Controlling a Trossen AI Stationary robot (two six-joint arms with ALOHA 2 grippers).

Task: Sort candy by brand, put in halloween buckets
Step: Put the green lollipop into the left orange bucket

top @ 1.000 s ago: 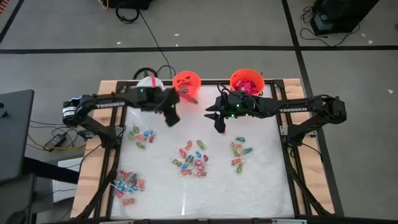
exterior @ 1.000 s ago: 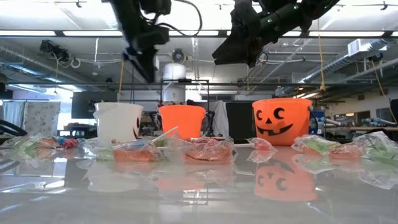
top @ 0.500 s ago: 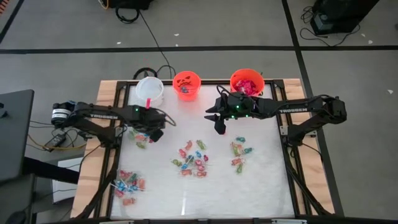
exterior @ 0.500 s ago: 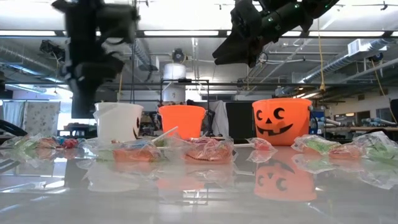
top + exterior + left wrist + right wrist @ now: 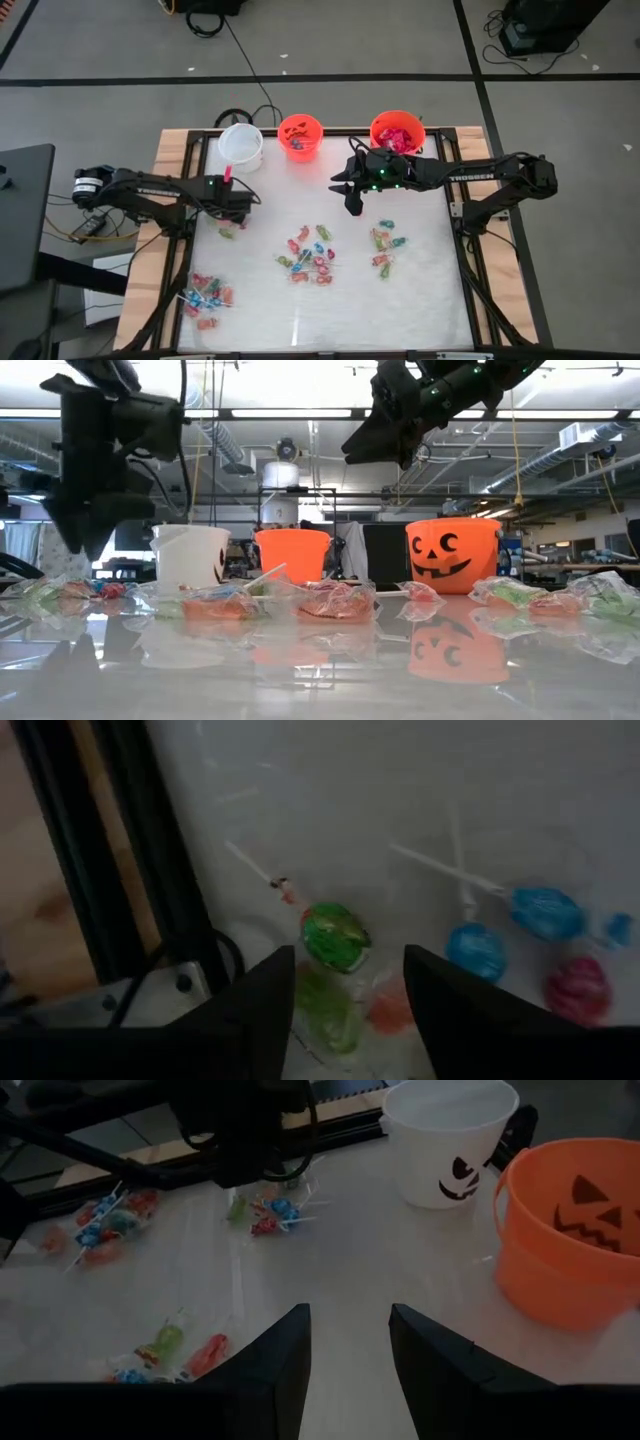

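Note:
My left gripper (image 5: 243, 207) hangs open over the far-left candy pile (image 5: 228, 224). In the left wrist view its fingers stand on either side of a green wrapped lollipop (image 5: 335, 935) lying on the table, above it, with my left gripper (image 5: 350, 988) touching nothing. Blue lollipops (image 5: 545, 912) and a red one (image 5: 578, 985) lie beside it. My right gripper (image 5: 348, 196) waits open, high above the table, near the larger orange bucket (image 5: 397, 130), which holds red packets. The white bucket (image 5: 241, 146) and the small orange bucket (image 5: 300, 135) stand at the far edge.
More candy piles lie at the table's centre (image 5: 310, 255), right (image 5: 388, 245) and near-left (image 5: 207, 298). A black frame rail (image 5: 150, 870) and wooden border run close beside the left gripper. Bare tabletop lies between the piles and along the near edge (image 5: 320, 320).
My left gripper has swung away from the small orange bucket toward the table's left and near side, and has come down over the far-left candy pile. My right arm has kept still.

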